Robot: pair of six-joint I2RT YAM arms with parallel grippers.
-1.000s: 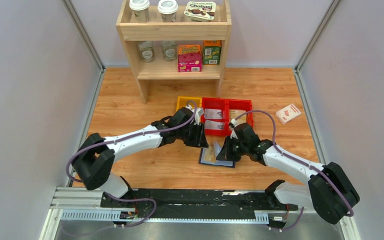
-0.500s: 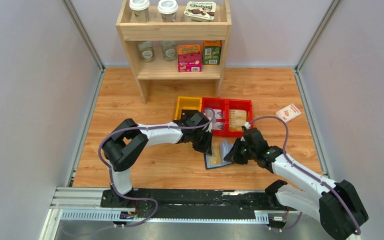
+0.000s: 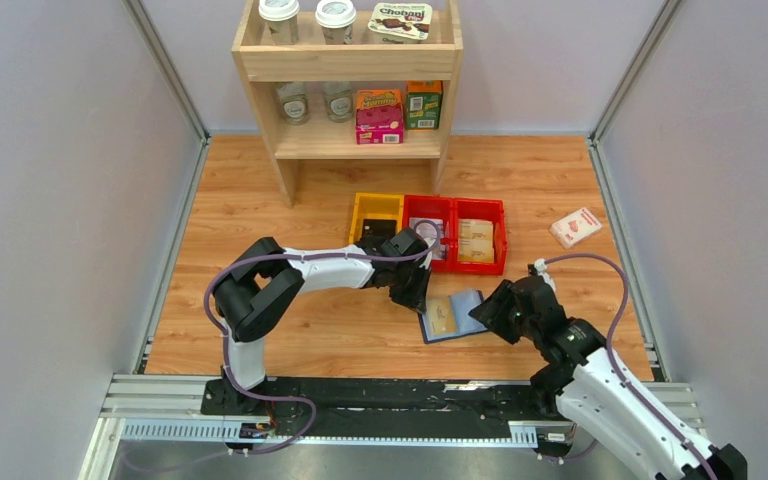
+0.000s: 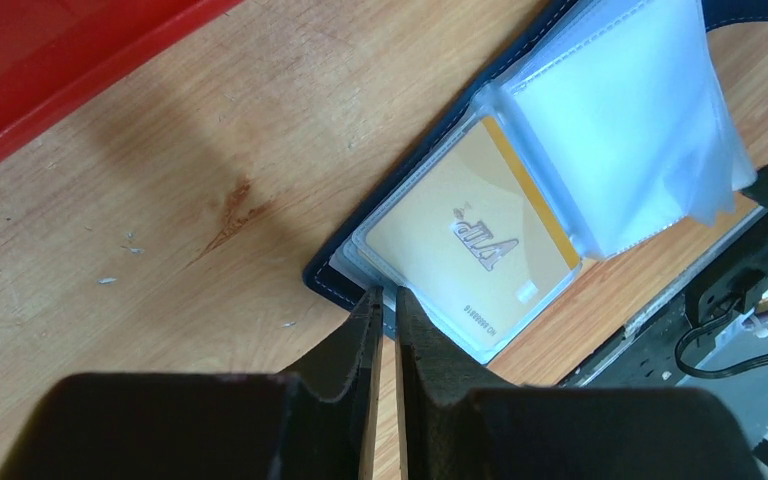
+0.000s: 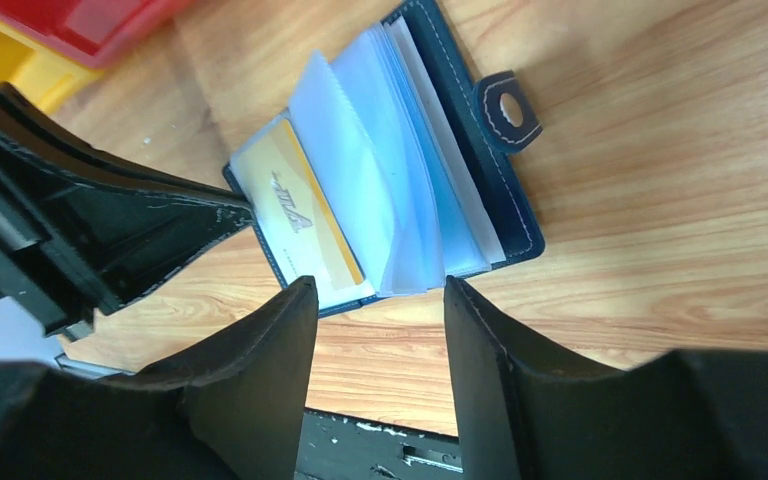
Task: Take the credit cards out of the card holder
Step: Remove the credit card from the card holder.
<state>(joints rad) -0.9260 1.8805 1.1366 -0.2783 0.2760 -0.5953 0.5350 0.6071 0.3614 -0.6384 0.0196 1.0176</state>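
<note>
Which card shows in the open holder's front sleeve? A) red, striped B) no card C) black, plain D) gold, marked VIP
D: the left wrist view shows a gold card marked VIP tucked in the open card holder.

A pale wooden shelf unit [image 3: 350, 95], red plastic bins [image 3: 457, 232] beside a yellow bin [image 3: 377, 208], and a white-and-red box [image 3: 576, 227] sit on the wood-grain counter [image 3: 260, 210].

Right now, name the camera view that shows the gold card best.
Left wrist: the gold card sits large mid-frame, VIP lettering legible. Right wrist shows it smaller, partly behind a raised clear sleeve. Top external shows only a small tan patch.
</note>
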